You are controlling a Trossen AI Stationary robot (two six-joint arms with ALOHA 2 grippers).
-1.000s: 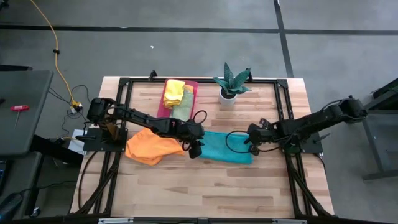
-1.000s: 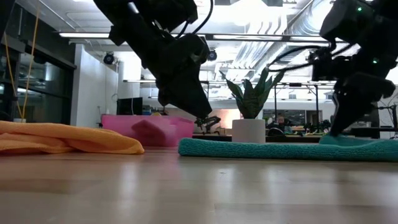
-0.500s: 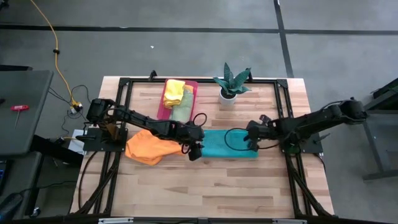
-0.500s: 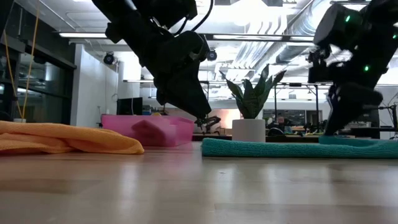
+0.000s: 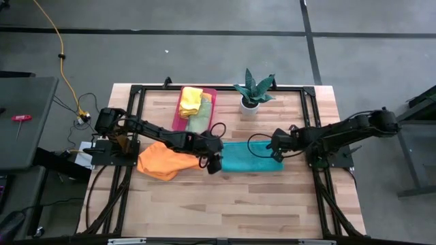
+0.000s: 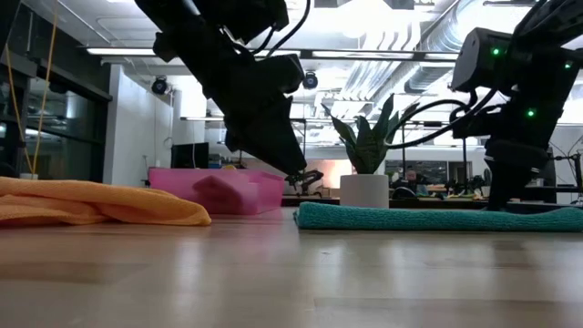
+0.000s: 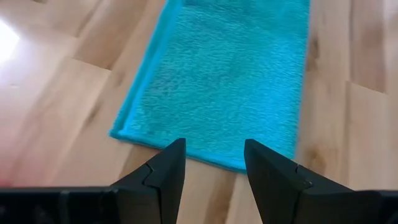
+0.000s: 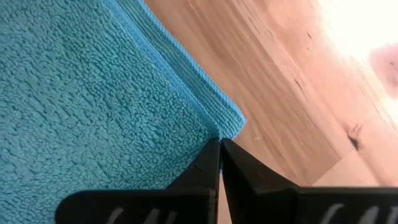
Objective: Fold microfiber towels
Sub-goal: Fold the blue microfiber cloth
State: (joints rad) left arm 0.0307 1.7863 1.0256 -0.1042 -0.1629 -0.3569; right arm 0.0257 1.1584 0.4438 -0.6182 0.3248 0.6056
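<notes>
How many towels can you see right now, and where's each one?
4 clearly: teal towel mid-table between the arms, orange towel to its left, yellow towel and light green towel in the pink tray. More may be hidden there.

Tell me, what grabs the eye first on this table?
Probably the bright teal towel, lying flat mid-table between two dark arms: the left pincer open at one end, the right pincer shut at the other. Next comes a crumpled orange towel beside it under the left arm, then a pink tray of folded cloths and a potted plant along the far edge.
</notes>
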